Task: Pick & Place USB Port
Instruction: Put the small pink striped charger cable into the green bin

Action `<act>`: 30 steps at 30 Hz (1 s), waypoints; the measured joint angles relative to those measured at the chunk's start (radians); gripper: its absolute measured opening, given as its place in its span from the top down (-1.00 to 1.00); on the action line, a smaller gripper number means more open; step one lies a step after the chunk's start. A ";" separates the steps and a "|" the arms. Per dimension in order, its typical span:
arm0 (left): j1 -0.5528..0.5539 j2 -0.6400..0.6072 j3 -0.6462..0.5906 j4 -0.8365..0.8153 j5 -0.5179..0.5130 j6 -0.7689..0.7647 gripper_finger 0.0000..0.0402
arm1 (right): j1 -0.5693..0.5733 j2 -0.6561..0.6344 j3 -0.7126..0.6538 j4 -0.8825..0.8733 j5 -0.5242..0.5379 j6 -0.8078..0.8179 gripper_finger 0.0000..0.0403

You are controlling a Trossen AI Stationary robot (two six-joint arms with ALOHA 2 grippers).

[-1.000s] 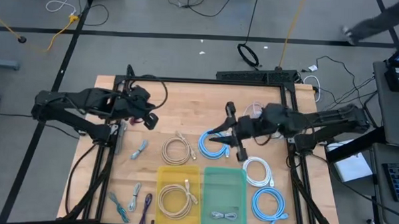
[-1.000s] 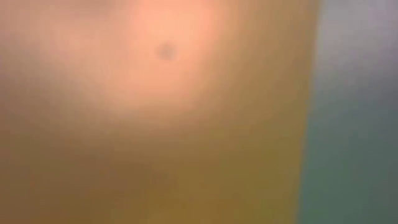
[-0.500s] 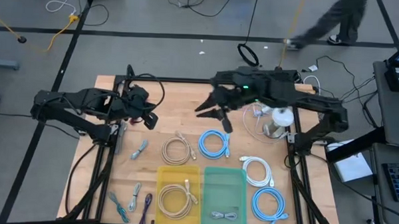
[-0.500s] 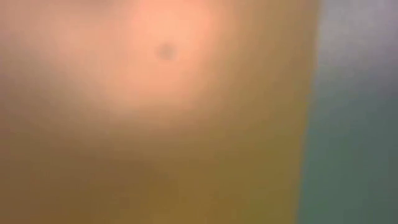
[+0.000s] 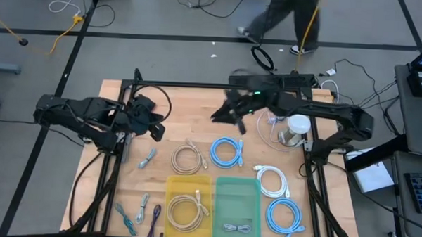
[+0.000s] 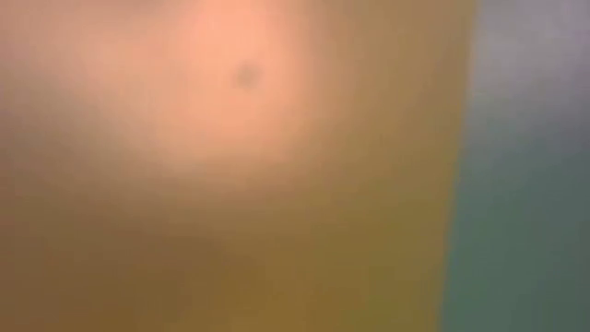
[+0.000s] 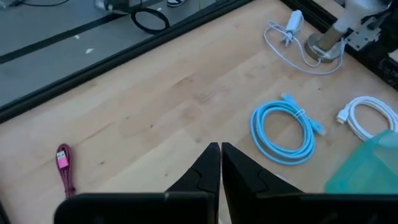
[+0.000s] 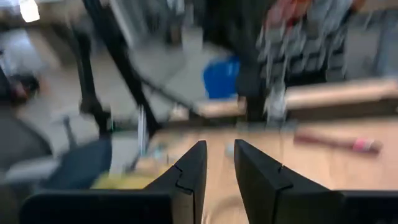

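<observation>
Several coiled cables with USB plugs lie flat on the wooden table: a beige coil [image 5: 187, 158], a light blue coil [image 5: 226, 152] [image 7: 286, 127], a white coil [image 5: 272, 180] and a thin pink cable [image 7: 64, 165] [image 8: 336, 142]. My left gripper [image 5: 156, 131] [image 7: 219, 152] hangs shut above the table's left side and holds nothing. My right gripper [image 5: 218, 116] [image 8: 219, 155] is raised over the far middle of the table, its fingers level and a narrow gap apart with nothing between them.
A yellow bin [image 5: 171, 201] holding a beige coil and a green bin [image 5: 238, 197] holding a grey cable stand at the near edge and fill the low view. More small cables [image 5: 148, 157] lie near left; another blue coil [image 5: 286, 216] near right. A white cylinder [image 5: 297, 125] stands far right.
My right gripper has swung from above the light blue coil toward the table's far edge and somewhat leftward, rolling as it went. The gap between its fingers shows no change. The coils have stayed where they were.
</observation>
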 joint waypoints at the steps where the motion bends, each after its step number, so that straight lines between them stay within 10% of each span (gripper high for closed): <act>1: -0.001 0.001 0.000 -0.005 -0.003 -0.004 0.92 | -0.012 -0.036 -0.036 0.061 0.002 0.020 0.64; 9: 0.066 0.001 -0.003 -0.247 -0.034 -0.104 0.92 | -0.026 -0.309 -0.187 0.126 0.134 -0.013 0.64; 15: 0.242 0.001 -0.113 -0.295 0.149 0.002 0.86 | -0.017 -0.429 -0.200 0.054 0.141 0.004 0.64; 30: 0.561 0.114 -0.415 -0.102 0.210 0.250 -0.05 | 0.056 -0.484 -0.200 0.020 0.218 -0.016 0.64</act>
